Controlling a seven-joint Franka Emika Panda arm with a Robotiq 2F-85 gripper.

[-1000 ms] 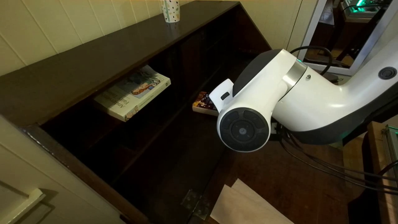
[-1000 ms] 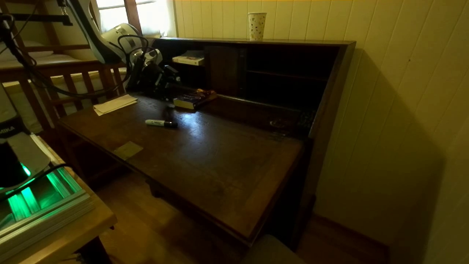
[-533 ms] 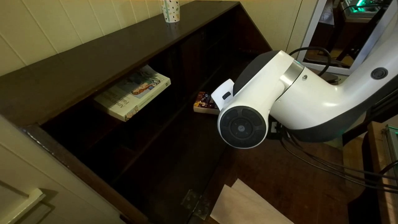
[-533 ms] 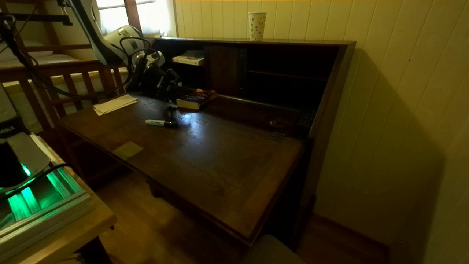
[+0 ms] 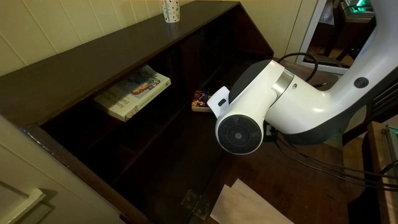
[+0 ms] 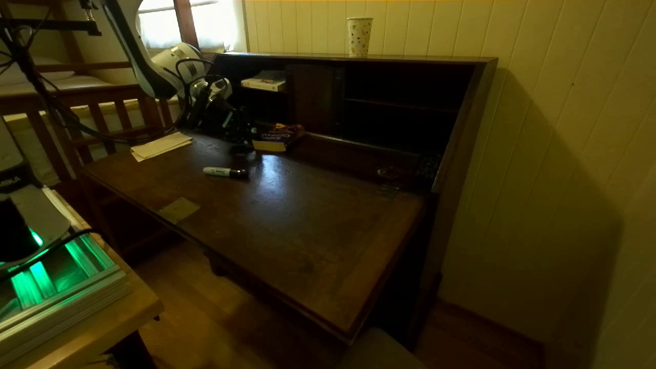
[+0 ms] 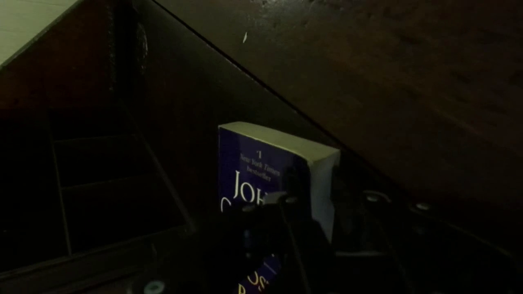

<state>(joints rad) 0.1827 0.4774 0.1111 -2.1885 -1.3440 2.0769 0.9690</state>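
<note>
Purple book (image 7: 265,165) between end effector (image 7: 328,198) jaws

The far window (image 6: 218,25) is glaring, the tabletop (image 6: 307,225) is gleaming, and shadow is obscuring the fingers (image 7: 302,232) in the wrist view.

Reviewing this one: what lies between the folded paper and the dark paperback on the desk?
The pincer, right at the dark paperback, then desktop toward the folded paper, as an exterior view shows.
</note>
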